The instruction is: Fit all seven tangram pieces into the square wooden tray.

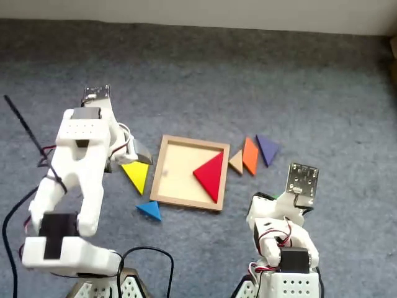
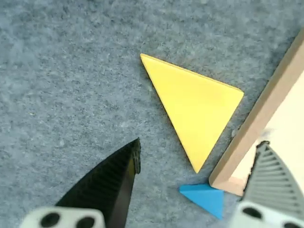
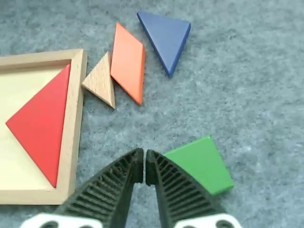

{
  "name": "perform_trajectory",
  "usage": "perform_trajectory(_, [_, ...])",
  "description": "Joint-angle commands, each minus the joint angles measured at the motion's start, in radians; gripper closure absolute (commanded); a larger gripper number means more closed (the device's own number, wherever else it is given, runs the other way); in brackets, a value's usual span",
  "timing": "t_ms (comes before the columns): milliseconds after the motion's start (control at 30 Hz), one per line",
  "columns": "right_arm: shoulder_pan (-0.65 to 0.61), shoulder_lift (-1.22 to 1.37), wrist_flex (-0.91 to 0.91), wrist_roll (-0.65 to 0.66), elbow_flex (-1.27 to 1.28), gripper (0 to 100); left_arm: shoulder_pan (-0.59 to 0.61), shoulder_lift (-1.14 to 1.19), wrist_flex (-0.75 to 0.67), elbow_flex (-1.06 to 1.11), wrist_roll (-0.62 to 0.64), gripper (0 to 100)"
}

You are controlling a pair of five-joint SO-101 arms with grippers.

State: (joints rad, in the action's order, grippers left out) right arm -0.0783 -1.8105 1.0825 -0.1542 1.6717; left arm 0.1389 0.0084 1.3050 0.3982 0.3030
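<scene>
Grey carpet covers the desk (image 1: 310, 81). From the right wrist, the right claw (image 3: 144, 164) is closed, with a green piece (image 3: 202, 164) just beside it. The left claw (image 2: 199, 149) stands wide, with the yellow triangle (image 2: 194, 104) between its fingers, beside the wooden tray (image 2: 266, 109).

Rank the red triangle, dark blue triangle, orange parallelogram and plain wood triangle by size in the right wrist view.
Largest: red triangle
Then dark blue triangle and orange parallelogram, too alike to rank
Smallest: plain wood triangle

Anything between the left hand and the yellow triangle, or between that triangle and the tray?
Nothing visible. The open left hand hangs above the yellow triangle, which lies beside the tray; only its raised rim separates them.
</scene>
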Motion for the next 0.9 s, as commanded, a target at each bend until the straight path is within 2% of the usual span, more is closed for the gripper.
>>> perform_trajectory(0, [0.013, 0.005, 0.007, 0.014, 0.116, 97.6, 0.007, 0.116, -0.008, -0.128, 0.052, 64])
perform_trajectory(400, [0.013, 0.005, 0.007, 0.014, 0.116, 97.6, -0.030, 0.397, -0.002, -0.329, 0.060, 64])
perform_trajectory(767, [0.013, 0.005, 0.007, 0.014, 0.116, 97.6, -0.035, 0.430, 0.005, -0.348, 0.052, 64])
perform_trajectory(867, [0.013, 0.005, 0.007, 0.014, 0.116, 97.6, -0.058, 0.432, 0.032, -0.348, 0.051, 68])
